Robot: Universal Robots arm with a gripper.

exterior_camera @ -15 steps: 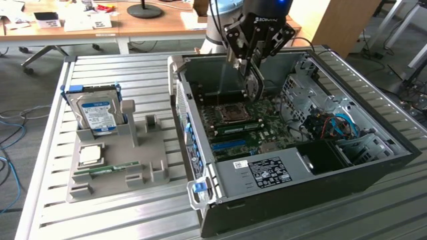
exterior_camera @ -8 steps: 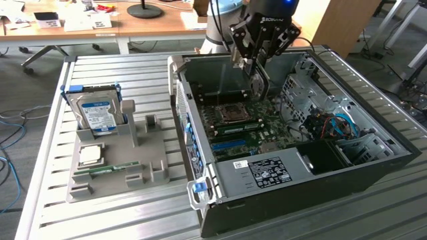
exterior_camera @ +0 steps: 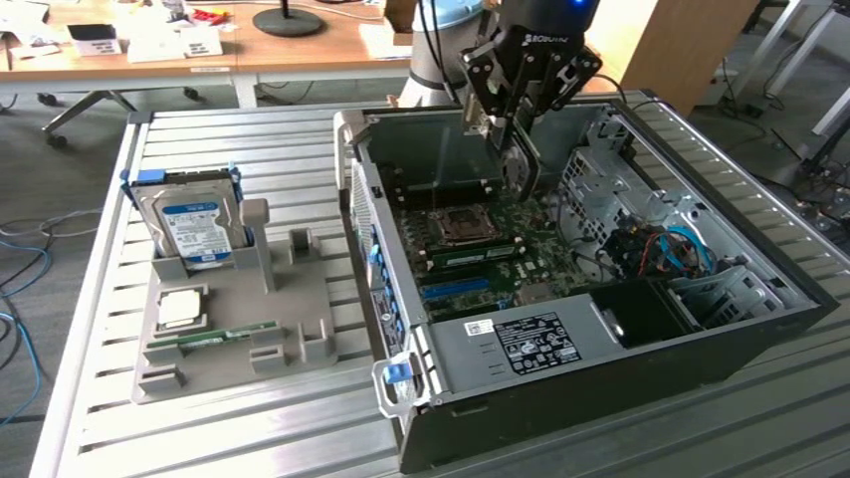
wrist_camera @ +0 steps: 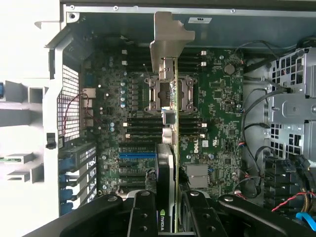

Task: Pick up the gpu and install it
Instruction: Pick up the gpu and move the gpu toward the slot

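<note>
My gripper (exterior_camera: pixel 513 119) is shut on the gpu (exterior_camera: pixel 520 164), a thin dark card that hangs edge-down from the fingers above the motherboard (exterior_camera: pixel 495 249) inside the open computer case (exterior_camera: pixel 638 349). In the wrist view the gpu (wrist_camera: pixel 170 148) appears edge-on between my two black fingers (wrist_camera: pixel 143 215), with my gripper (wrist_camera: pixel 170 215) closed on it. Its silvery metal bracket (wrist_camera: pixel 170 42) points toward the case's rear wall. The card hovers over the processor socket (wrist_camera: pixel 170 96), clear of the board. A blue expansion slot (wrist_camera: pixel 136 155) lies beside the card's line.
A grey parts holder (exterior_camera: pixel 213 319) stands on the slatted table at the exterior view's left. It carries a hard drive with a blue label (exterior_camera: pixel 193 224), a square chip (exterior_camera: pixel 179 309) and a green RAM stick (exterior_camera: pixel 213 339). Cables and drive cages (exterior_camera: pixel 678 259) crowd the case's right side.
</note>
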